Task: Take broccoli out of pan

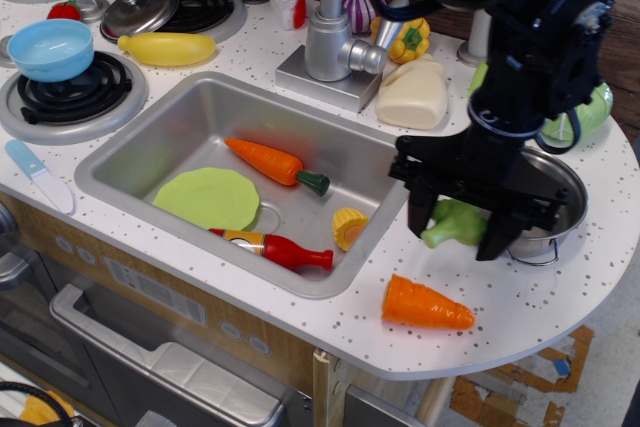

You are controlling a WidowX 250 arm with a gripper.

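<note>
My gripper [457,227] is shut on the light-green broccoli [453,224] and holds it just above the white counter, left of the pan and right of the sink. The shiny steel pan [553,209] stands at the counter's right end, mostly hidden behind my black arm; only its right rim and front wire handle show. I cannot see inside the pan.
The sink [130,152] holds a carrot [270,162], a green plate [209,197], a ketchup bottle [278,248] and a corn piece [349,227]. An orange carrot [425,304] lies on the counter below the broccoli. A cabbage [585,112] sits behind the pan. The counter's edge curves close on the right.
</note>
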